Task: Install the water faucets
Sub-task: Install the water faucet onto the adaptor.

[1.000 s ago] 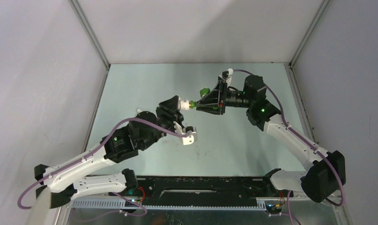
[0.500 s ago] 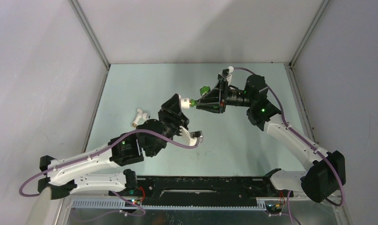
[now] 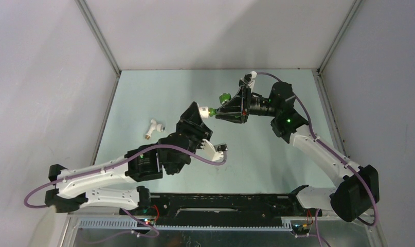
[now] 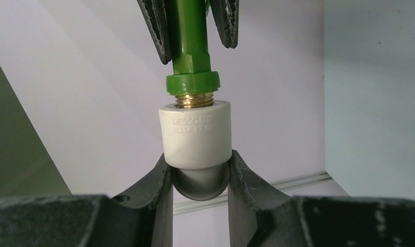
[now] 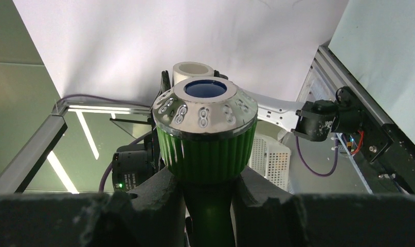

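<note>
The right claw (image 5: pixel 209 188) is clenched on the green faucet (image 5: pixel 206 146) just below its knob. The left claw (image 4: pixel 197 172) grasps a white fitting (image 4: pixel 196 135). The faucet's brass thread enters the fitting, both held above the middle of the table (image 3: pixel 143 92). The white faucet (image 3: pixel 154 128) lies on the table to their left.

The top external camera sits high behind the arms and looks down and forward from afar over the whole pale green table (image 3: pixel 143 92). The left wrist camera looks out between the fingers of the left gripper (image 4: pixel 196 167), very near the white pipe fitting (image 4: pixel 196 134), facing the grey walls. The right wrist camera looks out over the right gripper (image 5: pixel 208 180), close behind the knob of the green faucet (image 5: pixel 205 134), toward the table's near edge. The top external and left wrist views share the faucet-and-fitting joint, and the wrist cameras face each other.
</note>
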